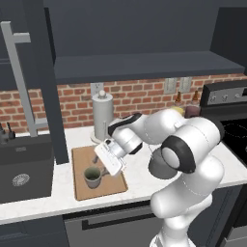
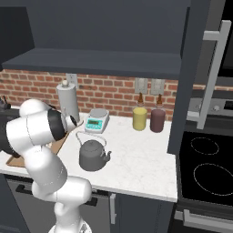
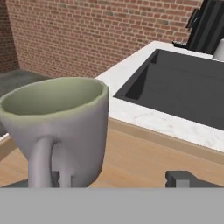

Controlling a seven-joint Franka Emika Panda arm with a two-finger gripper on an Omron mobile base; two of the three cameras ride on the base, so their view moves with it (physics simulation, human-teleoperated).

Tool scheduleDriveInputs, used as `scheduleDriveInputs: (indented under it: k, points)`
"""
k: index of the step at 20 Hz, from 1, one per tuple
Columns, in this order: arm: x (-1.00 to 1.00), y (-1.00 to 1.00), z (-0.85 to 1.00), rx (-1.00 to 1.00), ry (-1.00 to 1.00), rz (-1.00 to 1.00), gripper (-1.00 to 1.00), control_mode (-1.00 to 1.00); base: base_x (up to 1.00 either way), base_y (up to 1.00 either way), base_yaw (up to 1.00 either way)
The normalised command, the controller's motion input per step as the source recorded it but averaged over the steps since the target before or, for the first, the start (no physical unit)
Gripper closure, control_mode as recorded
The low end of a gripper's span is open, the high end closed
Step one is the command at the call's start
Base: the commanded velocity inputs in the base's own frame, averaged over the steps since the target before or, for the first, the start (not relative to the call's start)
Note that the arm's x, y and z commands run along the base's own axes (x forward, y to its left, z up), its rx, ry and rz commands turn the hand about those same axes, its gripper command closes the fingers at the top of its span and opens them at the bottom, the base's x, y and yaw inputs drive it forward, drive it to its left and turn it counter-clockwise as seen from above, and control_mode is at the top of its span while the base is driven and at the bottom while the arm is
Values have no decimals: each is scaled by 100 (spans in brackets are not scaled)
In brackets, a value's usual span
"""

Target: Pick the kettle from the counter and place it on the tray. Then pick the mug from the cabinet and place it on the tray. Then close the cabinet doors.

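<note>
Looking down from the left base cam, we see the mug (image 1: 92, 176) standing upright on the tray (image 1: 79, 159), w/ the gripper (image 1: 107, 170) just beside it on its right; fingers are hard to make out there. In the hand cam the mug (image 3: 59, 127) sits close up, handle toward us, greenish inside showing; one dark fingertip (image 3: 179, 178) stands well off to the mug's right, the other is just at the handle's base, so we read the jaws as spread wide and gripping nothing; whether that tip touches the handle we can't tell. Tray (image 3: 144, 162) wood runs under the mug; behind it the counter (image 3: 162, 120) edge and the dark sink (image 3: 183, 87), w/ the brick wall (image 3: 87, 30) at the back.

The kettle (image 2: 93, 154) is on the counter (image 2: 136, 159), not on the tray; from the right base cam it sits near the arm, spout to the right, wire handle arched up. In the left base cam the kettle (image 1: 158, 164) is partly hidden behind the arm's elbow. Behind it: silver cylinder (image 2: 68, 101) w/ ball top, small scale (image 2: 96, 120), yellow canister (image 2: 139, 118) and maroon canister (image 2: 157, 120) side by side near the wall.

Cabinet doors stand open; left door (image 1: 46, 82) w/ its bar handle (image 1: 19, 77), right door (image 2: 189, 77) likewise; cabinet (image 1: 144, 65) shelf is dark.
</note>
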Motion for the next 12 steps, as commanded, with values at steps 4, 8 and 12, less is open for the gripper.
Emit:
scheduleDriveInputs:
  k: [4,8,12]
  points:
    - [0,-15,-10,0,4,0,-100,-100,0,0,0]
    - [0,-9,-6,0,13,0,-100,-100,0,0,0]
    - [4,-6,-3,0,15,0,-100,-100,0,0,0]
